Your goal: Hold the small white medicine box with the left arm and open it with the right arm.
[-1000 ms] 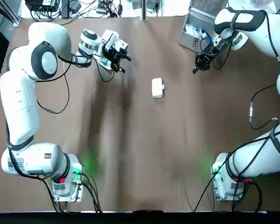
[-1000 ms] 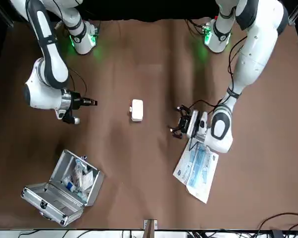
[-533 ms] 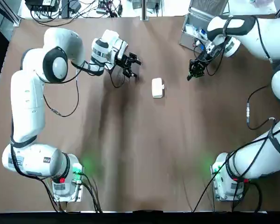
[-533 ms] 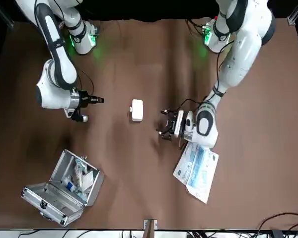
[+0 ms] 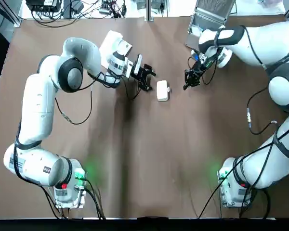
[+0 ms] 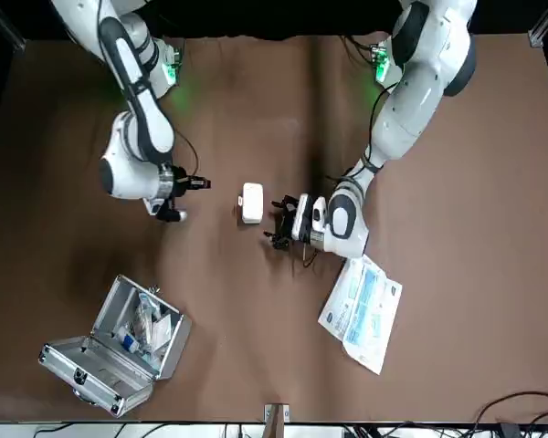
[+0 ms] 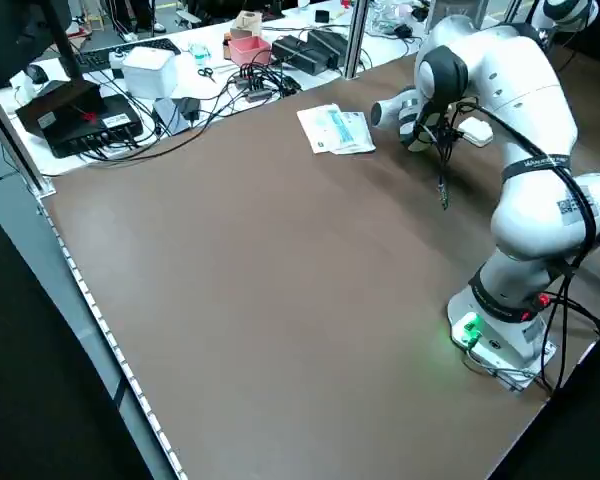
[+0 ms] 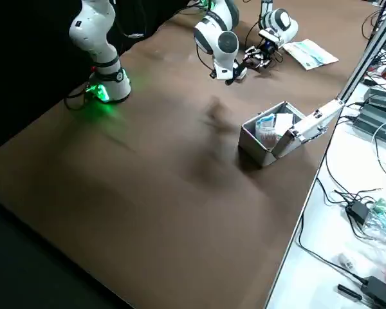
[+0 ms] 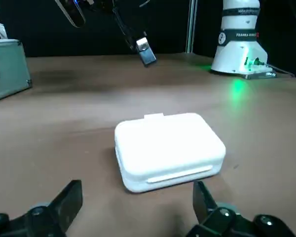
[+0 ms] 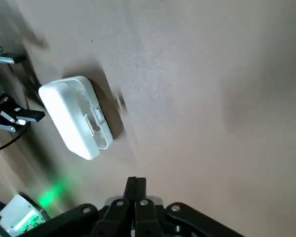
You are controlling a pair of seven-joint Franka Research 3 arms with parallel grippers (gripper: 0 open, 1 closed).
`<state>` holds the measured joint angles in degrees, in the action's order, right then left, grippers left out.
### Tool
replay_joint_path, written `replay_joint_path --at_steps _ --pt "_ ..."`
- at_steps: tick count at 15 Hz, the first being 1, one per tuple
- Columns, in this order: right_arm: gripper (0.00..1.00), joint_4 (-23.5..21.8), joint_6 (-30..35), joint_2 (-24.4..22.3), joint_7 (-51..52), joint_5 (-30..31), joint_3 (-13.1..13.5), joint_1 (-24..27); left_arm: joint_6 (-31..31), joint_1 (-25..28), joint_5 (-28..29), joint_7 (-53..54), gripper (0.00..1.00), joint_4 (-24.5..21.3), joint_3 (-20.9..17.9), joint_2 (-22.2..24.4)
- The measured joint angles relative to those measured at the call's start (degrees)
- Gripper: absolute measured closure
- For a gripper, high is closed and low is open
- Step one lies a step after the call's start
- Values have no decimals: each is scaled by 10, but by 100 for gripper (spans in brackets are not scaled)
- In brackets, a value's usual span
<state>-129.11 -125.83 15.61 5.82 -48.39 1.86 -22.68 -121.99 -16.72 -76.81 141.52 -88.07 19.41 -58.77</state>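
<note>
Your left gripper (image 5: 150, 82), spread wide, is just short of the box (image 5: 162, 90); your right gripper (image 5: 187, 85), pinched shut, has come near.

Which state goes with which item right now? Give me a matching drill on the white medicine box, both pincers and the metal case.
Items:
1. medicine box
2. left pincer
3. right pincer
4. metal case

States:
A. shut, holding nothing
B. lid open, contents showing
C. open, just short of the box
D. closed, lying between the two pincers

Pairs: 1-D, 2-C, 3-A, 4-B
</note>
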Motion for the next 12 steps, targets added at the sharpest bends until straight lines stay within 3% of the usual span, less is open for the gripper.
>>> replay_joint_path --at_steps 12 --pt "99 0 -11 23 0 -38 0 -30 -24 -30 -23 5 7 31 0 -28"
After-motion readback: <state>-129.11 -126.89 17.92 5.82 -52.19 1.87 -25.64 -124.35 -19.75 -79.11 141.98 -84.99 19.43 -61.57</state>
